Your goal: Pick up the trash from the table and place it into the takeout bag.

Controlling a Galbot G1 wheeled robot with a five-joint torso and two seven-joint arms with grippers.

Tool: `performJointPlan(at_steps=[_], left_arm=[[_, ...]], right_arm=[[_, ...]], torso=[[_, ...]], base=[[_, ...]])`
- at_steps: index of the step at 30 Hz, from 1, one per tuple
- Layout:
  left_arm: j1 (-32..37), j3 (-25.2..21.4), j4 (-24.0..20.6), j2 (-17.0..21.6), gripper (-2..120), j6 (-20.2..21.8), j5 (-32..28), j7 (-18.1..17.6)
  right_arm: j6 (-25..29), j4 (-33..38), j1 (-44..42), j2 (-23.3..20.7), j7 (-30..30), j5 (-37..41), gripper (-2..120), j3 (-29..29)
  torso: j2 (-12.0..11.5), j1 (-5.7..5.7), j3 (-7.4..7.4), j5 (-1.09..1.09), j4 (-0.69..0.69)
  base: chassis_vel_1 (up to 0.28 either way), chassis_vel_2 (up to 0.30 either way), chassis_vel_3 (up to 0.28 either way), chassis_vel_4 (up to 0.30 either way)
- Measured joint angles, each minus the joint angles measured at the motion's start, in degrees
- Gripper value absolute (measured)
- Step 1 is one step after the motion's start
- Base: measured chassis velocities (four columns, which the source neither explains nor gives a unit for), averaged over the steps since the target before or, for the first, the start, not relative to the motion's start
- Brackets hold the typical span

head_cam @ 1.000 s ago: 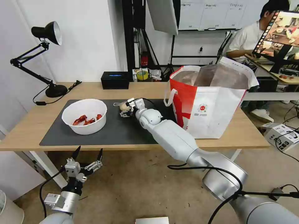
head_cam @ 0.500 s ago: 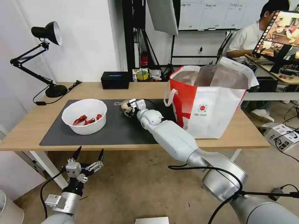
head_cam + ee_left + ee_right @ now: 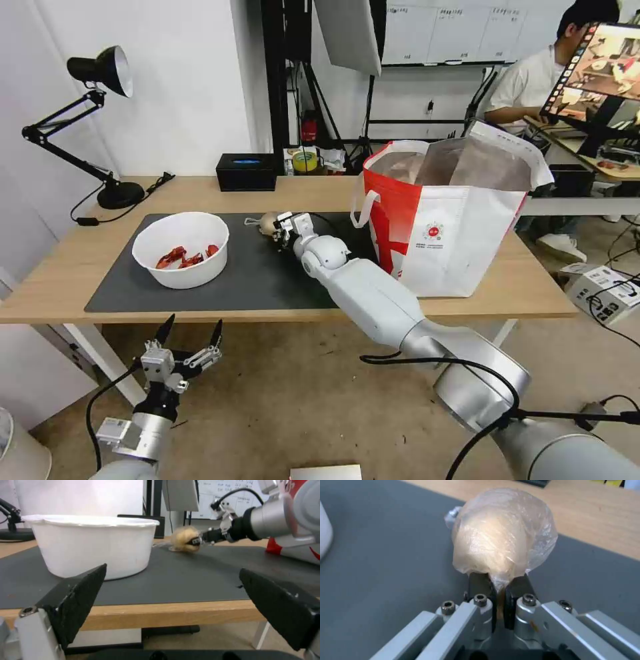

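Note:
A clear bag with a beige bun [image 3: 269, 223] [image 3: 501, 537] [image 3: 184, 539] rests on the dark grey mat [image 3: 253, 280] near its far edge. My right gripper [image 3: 280, 230] [image 3: 500, 585] is shut on the near end of that bag, pinching the plastic between its black pads. A white bowl with red shell scraps [image 3: 181, 248] [image 3: 90, 542] stands on the mat to the left. The white and red takeout bag [image 3: 447, 220] stands open on the table [image 3: 80, 267] at the right. My left gripper [image 3: 189, 333] [image 3: 173, 597] hangs open in front of the table's front edge.
A black rectangular box [image 3: 247, 171] sits at the table's far edge. A black desk lamp [image 3: 93, 120] stands at the far left corner with its cord on the wood. The takeout bag's white loop handle [image 3: 363, 207] hangs close to my right forearm.
My right gripper has closed on the bun bag. The left arm has stayed put.

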Motion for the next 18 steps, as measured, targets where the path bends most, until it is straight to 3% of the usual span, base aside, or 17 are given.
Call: performJointPlan(at_steps=[9,13,18], left_arm=[[0.69,-0.25,-0.74,-0.11,100,-0.06,0.0,-0.09],[1.02,-0.38,-1.08,-0.2,100,-0.1,0.02,-0.17],[1.12,-0.32,-1.31,-0.38,100,-0.11,0.24,-0.23]], right_arm=[[-0.4,10.84,-1.85,-4.63,3.11,1.93,3,-0.62],[-0.48,24.18,-4.9,-12.04,6.36,3.99,3,-1.94],[-0.44,34.33,-7.93,-17.36,9.04,5.42,3,-2.07]], torso=[[0.0,0.0,0.0,0.01,0.0],[0.0,0.0,0.0,0.01,-0.01],[0.0,0.0,0.0,0.01,-0.01]], base=[[0.0,0.0,0.0,0.0],[0.0,0.0,0.0,0.0],[0.0,0.0,0.0,0.0]])
